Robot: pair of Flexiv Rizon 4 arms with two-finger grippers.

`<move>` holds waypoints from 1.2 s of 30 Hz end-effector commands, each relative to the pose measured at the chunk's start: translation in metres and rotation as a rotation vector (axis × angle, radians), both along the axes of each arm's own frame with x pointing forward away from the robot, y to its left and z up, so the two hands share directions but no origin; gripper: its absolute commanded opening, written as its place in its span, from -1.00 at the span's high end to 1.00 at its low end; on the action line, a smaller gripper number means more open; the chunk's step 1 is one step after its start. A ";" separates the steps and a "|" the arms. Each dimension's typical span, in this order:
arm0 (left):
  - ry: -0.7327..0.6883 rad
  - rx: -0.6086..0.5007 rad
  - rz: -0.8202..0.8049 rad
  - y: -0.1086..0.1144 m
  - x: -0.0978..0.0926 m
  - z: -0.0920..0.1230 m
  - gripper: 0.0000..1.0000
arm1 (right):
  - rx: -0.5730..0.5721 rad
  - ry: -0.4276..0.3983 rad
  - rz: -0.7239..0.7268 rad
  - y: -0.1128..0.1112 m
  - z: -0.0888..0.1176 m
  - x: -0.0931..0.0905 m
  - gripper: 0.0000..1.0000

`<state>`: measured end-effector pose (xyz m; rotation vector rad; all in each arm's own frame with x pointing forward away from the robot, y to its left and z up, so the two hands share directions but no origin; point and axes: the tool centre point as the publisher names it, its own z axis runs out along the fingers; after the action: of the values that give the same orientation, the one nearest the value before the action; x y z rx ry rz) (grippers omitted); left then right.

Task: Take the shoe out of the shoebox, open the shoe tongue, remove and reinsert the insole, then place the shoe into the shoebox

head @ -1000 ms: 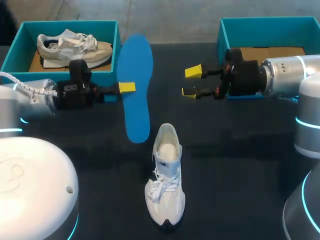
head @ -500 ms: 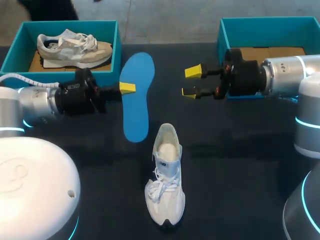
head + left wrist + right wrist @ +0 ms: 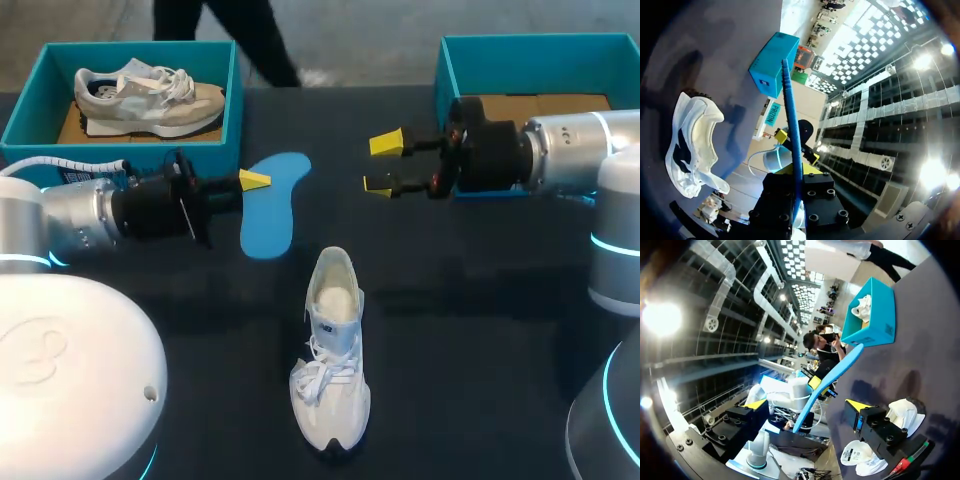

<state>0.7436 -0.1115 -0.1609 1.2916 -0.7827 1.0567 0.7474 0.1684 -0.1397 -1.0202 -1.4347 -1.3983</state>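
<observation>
Head view, left gripper (image 3: 252, 181): clenched on the blue insole (image 3: 270, 207), gripping it at one long edge; only one yellow tip shows.
Left wrist view: insole (image 3: 791, 130) sits edge-on between the left gripper's (image 3: 796, 172) fingers and runs straight out ahead of them.
Right gripper (image 3: 383, 163): released, fingers spread, nothing between them; it hangs over the surface just in front of the right shoebox.
Insole position: between the two grippers, nearer the left one, beside the left shoebox's front corner.
White shoe (image 3: 330, 350): standing on its sole on the dark surface (image 3: 480, 330), mid-table, near the insole's lower end; heel end toward the insole, toe toward the robot, mouth open.
Left shoebox (image 3: 232, 90): teal, holding a second pale shoe (image 3: 150, 90).
Right shoebox (image 3: 540, 65): teal, brown floor showing.
</observation>
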 end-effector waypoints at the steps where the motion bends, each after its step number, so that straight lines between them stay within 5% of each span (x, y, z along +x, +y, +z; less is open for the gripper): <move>1: -0.055 0.007 0.019 -0.002 -0.003 0.003 1.00 | -0.003 0.001 -0.001 0.001 0.000 -0.001 -1.00; 14: -0.108 0.028 0.016 -0.003 -0.001 0.002 1.00 | -0.003 0.001 -0.001 0.001 0.000 -0.001 -1.00; 21: -0.108 0.028 0.016 -0.003 -0.001 0.002 1.00 | -0.539 0.108 0.087 -0.009 0.048 0.003 -1.00; 36: -0.108 0.028 0.016 -0.003 -0.001 0.002 1.00 | -1.283 0.212 0.100 0.026 0.095 0.002 -1.00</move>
<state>0.7434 -0.1143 -0.1603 1.2700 -0.8715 1.1402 0.7447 0.1820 -0.0553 -1.3045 -1.7211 -0.9129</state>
